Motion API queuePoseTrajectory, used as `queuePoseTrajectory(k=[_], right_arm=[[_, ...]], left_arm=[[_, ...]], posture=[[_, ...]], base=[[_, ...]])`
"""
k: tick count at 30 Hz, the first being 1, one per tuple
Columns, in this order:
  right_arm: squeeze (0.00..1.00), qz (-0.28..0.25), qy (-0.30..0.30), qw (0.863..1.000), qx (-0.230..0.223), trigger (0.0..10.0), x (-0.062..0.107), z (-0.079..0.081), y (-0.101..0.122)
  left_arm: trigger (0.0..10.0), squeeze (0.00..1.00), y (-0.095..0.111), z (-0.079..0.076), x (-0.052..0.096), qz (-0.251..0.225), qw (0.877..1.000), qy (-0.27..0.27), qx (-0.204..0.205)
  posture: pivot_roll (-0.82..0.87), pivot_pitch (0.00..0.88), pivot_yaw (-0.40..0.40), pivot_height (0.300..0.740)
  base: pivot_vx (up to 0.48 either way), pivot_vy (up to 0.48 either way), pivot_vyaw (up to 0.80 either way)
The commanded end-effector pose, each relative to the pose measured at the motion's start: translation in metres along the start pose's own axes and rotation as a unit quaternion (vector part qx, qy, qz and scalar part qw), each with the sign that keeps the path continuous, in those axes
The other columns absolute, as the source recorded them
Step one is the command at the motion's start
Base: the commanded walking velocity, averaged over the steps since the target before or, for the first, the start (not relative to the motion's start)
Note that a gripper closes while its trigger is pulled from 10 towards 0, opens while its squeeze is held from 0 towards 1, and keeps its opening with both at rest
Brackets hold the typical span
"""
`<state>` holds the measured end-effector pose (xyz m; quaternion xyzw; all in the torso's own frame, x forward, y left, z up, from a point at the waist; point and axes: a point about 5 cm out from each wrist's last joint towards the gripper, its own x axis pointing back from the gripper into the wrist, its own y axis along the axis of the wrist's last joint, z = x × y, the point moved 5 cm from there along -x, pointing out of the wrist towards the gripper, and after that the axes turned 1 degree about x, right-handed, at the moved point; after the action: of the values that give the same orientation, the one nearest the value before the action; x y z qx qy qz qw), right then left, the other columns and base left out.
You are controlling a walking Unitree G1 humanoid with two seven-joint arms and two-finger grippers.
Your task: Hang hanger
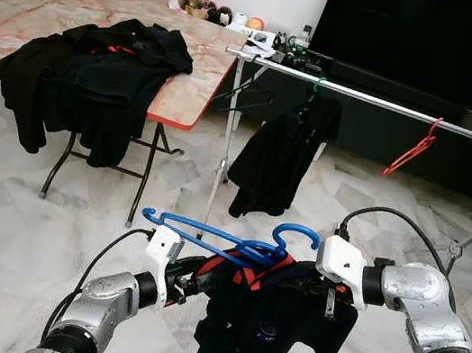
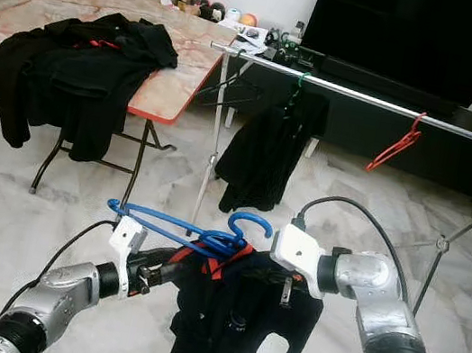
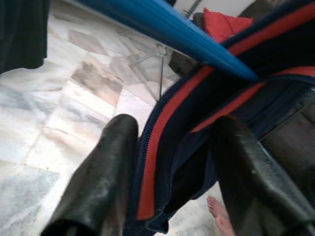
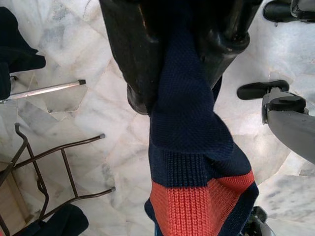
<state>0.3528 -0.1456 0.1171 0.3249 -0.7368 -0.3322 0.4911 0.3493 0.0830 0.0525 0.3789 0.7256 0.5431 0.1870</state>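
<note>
A blue plastic hanger (image 1: 225, 239) lies level between my two arms, hook (image 1: 299, 233) up, with a navy shirt (image 1: 264, 328) with red trim draped below it. My left gripper (image 1: 195, 281) is open, with the shirt's red-edged collar (image 3: 157, 147) between its fingers, just under the hanger bar (image 3: 172, 29). My right gripper (image 1: 304, 284) is shut on the navy knit fabric (image 4: 197, 162) at the shirt's other shoulder. Ahead runs the silver clothes rail (image 1: 369, 98), well above and beyond the hanger.
On the rail hang a black garment (image 1: 281, 153) on a green hanger, an empty black hanger (image 1: 246, 96) and a red hanger (image 1: 413, 148). A folding table (image 1: 27, 12) with a pile of black clothes (image 1: 99, 70) stands to the left. A bare foot (image 3: 219, 216) is on the marble floor.
</note>
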Motion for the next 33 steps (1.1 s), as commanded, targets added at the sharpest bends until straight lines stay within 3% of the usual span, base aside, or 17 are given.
queuePoseTrajectory(k=[1, 9, 23, 33], right_arm=[[0.00, -0.006, -0.017, 1.000, 0.010, 0.0, 0.007, -0.007, 0.006], [0.00, -0.002, -0.017, 1.000, 0.008, 0.0, 0.007, -0.007, 0.004], [0.00, 0.002, -0.017, 1.000, 0.006, 0.0, 0.005, -0.007, 0.002], [0.00, 0.003, -0.017, 1.000, 0.003, 0.0, 0.003, -0.006, 0.001]], left_arm=[[0.0, 0.00, -0.004, -0.004, -0.001, 0.013, 1.000, -0.012, -0.006], [0.0, 0.00, -0.013, -0.003, 0.002, 0.042, 0.999, -0.014, -0.024], [0.0, 0.00, -0.013, 0.002, 0.005, 0.038, 0.999, 0.006, -0.029], [0.0, 0.00, -0.016, -0.004, 0.006, 0.047, 0.998, -0.019, -0.025]], posture=[[0.01, 0.000, -0.122, 0.740], [0.01, 0.000, -0.122, 0.740], [0.02, 0.000, -0.124, 0.740], [0.02, 0.000, -0.124, 0.740]], base=[[0.000, 0.000, 0.00], [0.000, 0.000, 0.00], [0.000, 0.000, 0.00], [0.000, 0.000, 0.00]])
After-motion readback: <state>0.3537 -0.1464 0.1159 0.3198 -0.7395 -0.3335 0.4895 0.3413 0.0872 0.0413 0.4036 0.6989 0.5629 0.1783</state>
